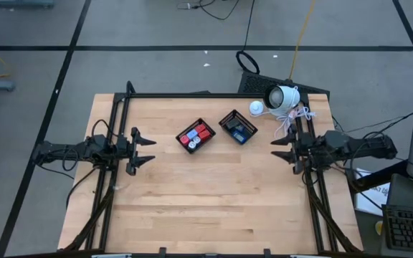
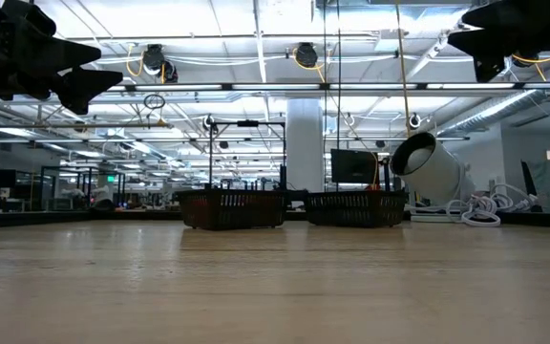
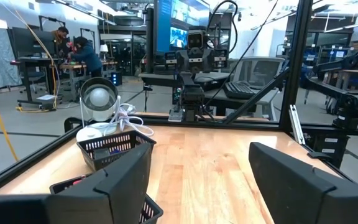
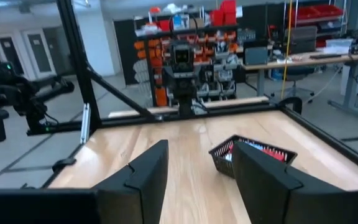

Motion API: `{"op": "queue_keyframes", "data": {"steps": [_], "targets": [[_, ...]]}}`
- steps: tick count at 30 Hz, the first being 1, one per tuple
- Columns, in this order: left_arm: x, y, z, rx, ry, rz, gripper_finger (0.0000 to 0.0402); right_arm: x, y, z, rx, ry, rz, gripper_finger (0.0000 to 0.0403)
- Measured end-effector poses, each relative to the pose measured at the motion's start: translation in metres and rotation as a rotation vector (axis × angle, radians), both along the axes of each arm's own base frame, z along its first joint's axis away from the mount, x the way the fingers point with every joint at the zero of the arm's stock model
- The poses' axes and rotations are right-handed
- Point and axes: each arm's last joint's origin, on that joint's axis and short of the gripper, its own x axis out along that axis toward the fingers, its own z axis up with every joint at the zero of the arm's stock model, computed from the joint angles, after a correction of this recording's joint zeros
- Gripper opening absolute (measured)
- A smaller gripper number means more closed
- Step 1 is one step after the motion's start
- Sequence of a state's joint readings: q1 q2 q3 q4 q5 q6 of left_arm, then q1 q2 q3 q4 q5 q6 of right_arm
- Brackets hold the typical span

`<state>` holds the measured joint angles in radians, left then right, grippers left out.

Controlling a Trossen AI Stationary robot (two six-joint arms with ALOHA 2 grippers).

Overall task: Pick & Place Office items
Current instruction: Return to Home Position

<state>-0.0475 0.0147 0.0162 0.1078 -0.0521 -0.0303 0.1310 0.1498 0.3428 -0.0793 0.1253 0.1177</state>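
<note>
Wooden table [image 1: 214, 208], sorting apparently finished; the step in hand looks like the return home.
Red blocks [image 1: 198, 133] lie in the left basket [image 1: 208, 127], blue-faced rectangles [image 1: 239, 132] in the right basket [image 1: 246, 121] just beside it. Left gripper [image 1: 151, 150] and right gripper [image 1: 274, 150] flank both baskets, well apart, both spread and empty. Next, I judge, only settling to rest.

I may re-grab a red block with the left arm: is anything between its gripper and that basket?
Nothing visible. Only bare table lies between the open left gripper and the basket holding the red blocks; the second basket sits beyond it.
</note>
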Motion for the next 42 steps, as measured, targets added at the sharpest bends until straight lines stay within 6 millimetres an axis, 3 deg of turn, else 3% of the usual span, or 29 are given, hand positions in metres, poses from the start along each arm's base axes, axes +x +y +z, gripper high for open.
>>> {"op": "queue_keyframes", "data": {"steps": [9, 22, 32, 42], "targets": [[0.0, 0.0, 0.0, 0.0, 0.0, 0.0, 0.0258, -0.011, -0.001, -0.013, 0.007, -0.073, 0.026, 0.0169], [0.0, 0.0, 0.0, 0.0, 0.001, 0.0, 0.0284, -0.009, -0.001, -0.018, 0.036, -0.074, 0.028, 0.0169], [0.0, 0.0, 0.0, 0.0, 0.0, 0.0, 0.0275, 0.003, 0.003, -0.047, 0.024, -0.187, 0.102, 0.0169], [0.0, 0.0, 0.0, 0.0, 0.001, 0.0, 0.0259, 0.003, 0.003, -0.044, 0.039, -0.224, 0.104, 0.0169]]}}
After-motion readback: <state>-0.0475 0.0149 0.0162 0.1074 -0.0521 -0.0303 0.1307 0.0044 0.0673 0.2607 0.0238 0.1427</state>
